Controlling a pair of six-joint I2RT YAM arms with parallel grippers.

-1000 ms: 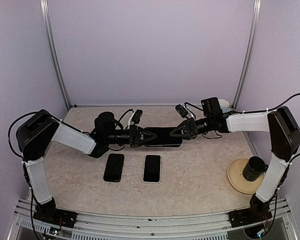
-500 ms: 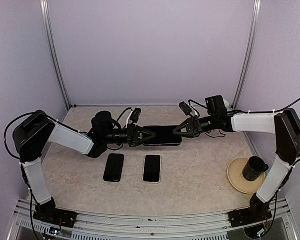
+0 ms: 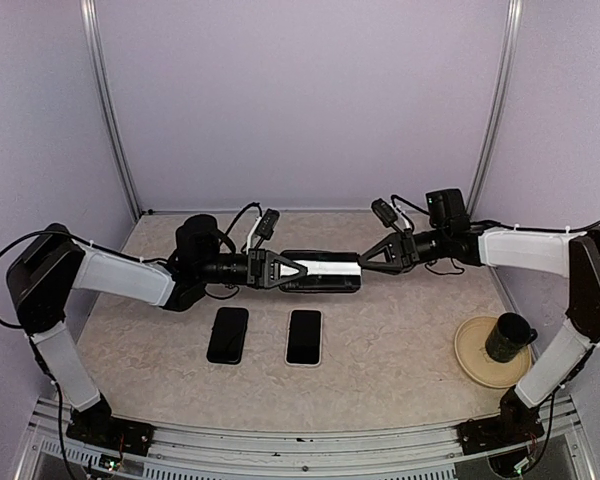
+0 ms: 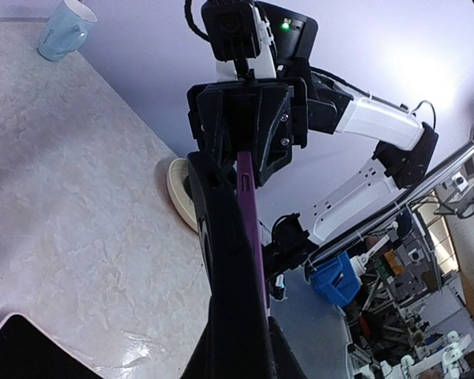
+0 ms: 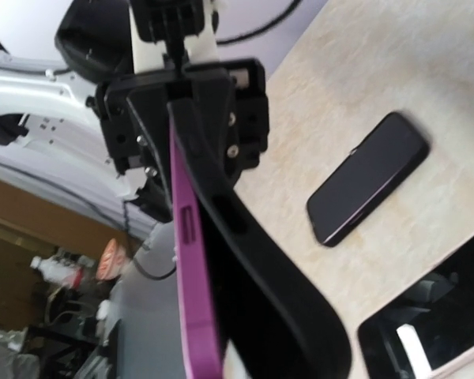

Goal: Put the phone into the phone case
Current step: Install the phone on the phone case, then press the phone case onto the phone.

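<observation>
Over the back of the table, the purple phone hangs edge-up with the black phone [image 3: 320, 282] case lying against it. They are held end to end between both arms. My left gripper [image 3: 302, 268] is shut on the left end and my right gripper [image 3: 362, 267] is part open at the right end. In the left wrist view the purple phone [image 4: 250, 229] is a thin strip beside the black case [image 4: 225, 260]. The right wrist view shows the purple phone's side [image 5: 188, 253], and the black case [image 5: 253, 276] bulges away from it.
Two more phones lie flat at the table's middle front: a black one [image 3: 228, 334] and a light-rimmed one [image 3: 303, 336]. A black mug [image 3: 508, 337] stands on a cream saucer [image 3: 475, 365] at the front right. A pale blue cup [image 4: 63, 30] stands at the back right.
The held pair has tilted slightly, so its black face now shows a bright reflection. The right wrist has drawn back to the right, and the left arm has risen a little.
</observation>
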